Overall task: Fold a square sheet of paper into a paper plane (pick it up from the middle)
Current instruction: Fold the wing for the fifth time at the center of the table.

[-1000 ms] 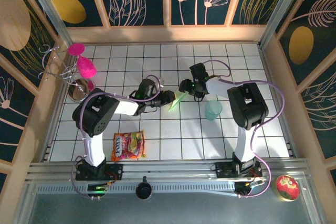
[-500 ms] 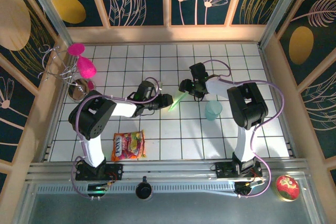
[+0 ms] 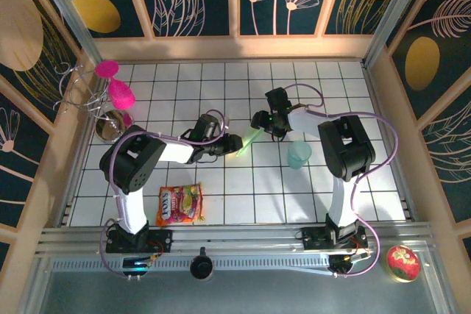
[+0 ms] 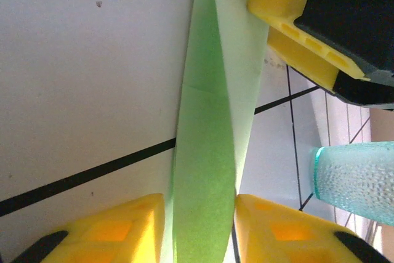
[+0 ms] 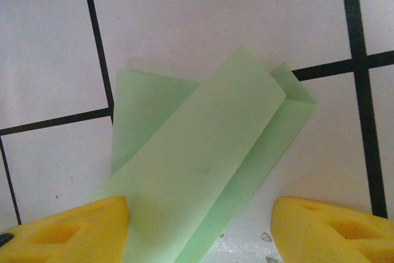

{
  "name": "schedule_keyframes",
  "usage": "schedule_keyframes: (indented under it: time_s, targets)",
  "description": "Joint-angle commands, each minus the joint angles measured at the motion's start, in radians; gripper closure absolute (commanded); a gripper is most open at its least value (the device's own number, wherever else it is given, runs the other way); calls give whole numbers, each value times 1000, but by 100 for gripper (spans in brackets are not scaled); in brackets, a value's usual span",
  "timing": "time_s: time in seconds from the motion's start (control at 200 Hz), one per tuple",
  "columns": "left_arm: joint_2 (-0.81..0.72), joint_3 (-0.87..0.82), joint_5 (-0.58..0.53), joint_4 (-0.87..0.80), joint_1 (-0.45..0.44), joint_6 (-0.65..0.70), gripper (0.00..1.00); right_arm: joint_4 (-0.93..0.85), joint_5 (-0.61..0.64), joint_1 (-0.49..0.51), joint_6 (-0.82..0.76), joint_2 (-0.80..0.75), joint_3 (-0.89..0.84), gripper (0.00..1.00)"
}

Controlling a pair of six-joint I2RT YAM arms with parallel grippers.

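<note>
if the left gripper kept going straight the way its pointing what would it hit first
The folded strip of pale mint-green paper sits between the jaws of the left gripper, running ahead. Past it, the first solid thing looks to be a yellow foam pad of the right gripper, though depth is unclear.

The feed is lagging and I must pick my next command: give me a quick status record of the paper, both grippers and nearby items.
paper: folded paper, a narrow pale green strip with layered flaps, mid-table, not yet a dart
left gripper: pads flank the strip closely; grip uncertain
right gripper: jaws open, one pad against the paper
nearby: teal cup right of the paper, apart from it; candy bag by the left arm
</note>
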Motion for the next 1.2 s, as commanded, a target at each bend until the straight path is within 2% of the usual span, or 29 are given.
schedule_keyframes:
  time_s: [0.0,0.441,1.191]
  targets:
    - [37,20,-22,-66,-3,24,68,39,13,16,5,130,-28,35]
    - [80,57,-94,-162,-4,44,79,31,28,20,-1,142,-41,37]
    - [148,117,-200,-299,-11,101,86,12,60,27,0,164,-45,43]
